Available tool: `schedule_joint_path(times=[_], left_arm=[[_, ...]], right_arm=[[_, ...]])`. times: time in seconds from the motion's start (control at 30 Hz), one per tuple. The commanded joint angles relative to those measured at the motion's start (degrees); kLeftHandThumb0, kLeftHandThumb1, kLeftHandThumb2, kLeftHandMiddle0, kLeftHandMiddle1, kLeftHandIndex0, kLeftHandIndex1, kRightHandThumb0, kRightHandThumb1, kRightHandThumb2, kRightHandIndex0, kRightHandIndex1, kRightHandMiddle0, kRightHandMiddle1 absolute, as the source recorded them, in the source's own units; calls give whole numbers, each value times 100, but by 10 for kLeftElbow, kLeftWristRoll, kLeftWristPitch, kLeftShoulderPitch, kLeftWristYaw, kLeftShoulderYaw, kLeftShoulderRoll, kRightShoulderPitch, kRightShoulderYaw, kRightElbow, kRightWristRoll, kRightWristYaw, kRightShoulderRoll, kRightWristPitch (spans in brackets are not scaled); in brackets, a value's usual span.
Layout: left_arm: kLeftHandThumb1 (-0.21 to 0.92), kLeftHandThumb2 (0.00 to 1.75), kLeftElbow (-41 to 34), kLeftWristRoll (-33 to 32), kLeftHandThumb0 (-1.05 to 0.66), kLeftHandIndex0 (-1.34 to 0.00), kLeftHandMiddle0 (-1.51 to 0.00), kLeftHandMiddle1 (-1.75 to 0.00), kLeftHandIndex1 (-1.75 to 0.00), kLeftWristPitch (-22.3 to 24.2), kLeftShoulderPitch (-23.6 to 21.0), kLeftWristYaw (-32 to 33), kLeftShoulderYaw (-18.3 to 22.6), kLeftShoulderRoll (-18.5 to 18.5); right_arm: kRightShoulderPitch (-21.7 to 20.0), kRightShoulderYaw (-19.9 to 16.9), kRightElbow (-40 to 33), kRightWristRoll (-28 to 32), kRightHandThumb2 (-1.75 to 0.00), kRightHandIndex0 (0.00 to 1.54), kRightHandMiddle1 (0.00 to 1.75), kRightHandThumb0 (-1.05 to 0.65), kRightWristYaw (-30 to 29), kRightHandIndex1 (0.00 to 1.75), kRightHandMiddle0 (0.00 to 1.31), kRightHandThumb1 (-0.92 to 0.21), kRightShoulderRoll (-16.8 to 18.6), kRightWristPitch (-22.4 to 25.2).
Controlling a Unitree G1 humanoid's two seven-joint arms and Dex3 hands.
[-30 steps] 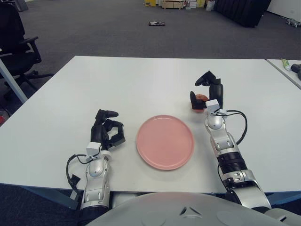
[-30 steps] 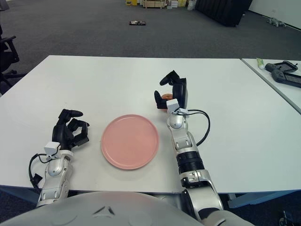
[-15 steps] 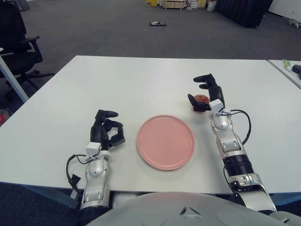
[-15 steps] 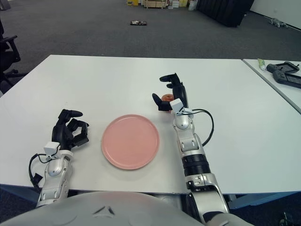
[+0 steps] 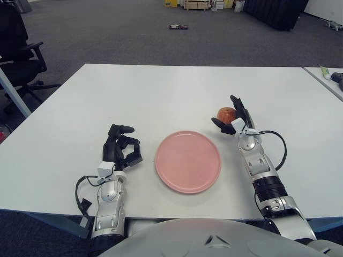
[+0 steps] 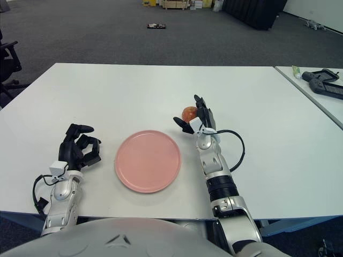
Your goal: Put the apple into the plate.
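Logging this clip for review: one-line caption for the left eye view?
Right hand opens at the apple just beyond the empty pink plate; left hand idle left of it.

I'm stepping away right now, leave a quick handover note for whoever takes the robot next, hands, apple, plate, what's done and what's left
Right hand: fingers opening at the apple, which shows just beyond the plate's far right edge. The apple is not lifted off the table.
Left hand: idle, showing to the left of the plate, fingers curled, holding nothing.
Plate: pink, in front of the robot, nothing on it.
Done: apple reached.
Left: grasp the apple, carry it over the plate, set it down on it and let go.
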Motion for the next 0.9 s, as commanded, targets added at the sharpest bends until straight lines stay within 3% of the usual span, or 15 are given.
schedule_joint_path(times=[0.0, 0.23, 0.37, 0.5, 0.6, 0.87], left_arm=[[32, 130, -6, 4, -1, -43, -59, -168, -175, 5, 0, 4, 0, 1], [32, 131, -5, -1, -1, -45, -57, -169, -175, 0, 1, 1, 0, 1], [32, 131, -6, 0, -1, -45, -57, -169, -175, 1, 2, 0, 0, 2], [32, 131, -4, 0, -1, -44, -58, -169, -175, 2, 1, -1, 0, 3], [32, 131, -2, 1, -1, -44, -58, -169, -175, 1, 1, 0, 0, 3], [32, 130, -1, -2, -1, -45, -59, -166, -175, -7, -1, -1, -2, 0]], right_arm=[[-12, 1, 22, -4, -31, 0, 0, -104, -2, 0, 0, -72, -4, 8], [-23, 11, 65, -11, -28, 0, 0, -95, 1, 0, 0, -67, -8, 20], [-41, 14, 122, -10, -28, 0, 0, -90, -17, 0, 0, -63, -2, 1], [-66, 17, 196, -5, -50, 0, 0, -85, -32, 0, 0, -48, -2, -34], [-82, 21, 239, -4, -57, 0, 0, -85, -38, 0, 0, -44, -4, -57], [-139, 35, 339, -17, -56, 0, 0, -90, -67, 0, 0, -50, -6, -82]])
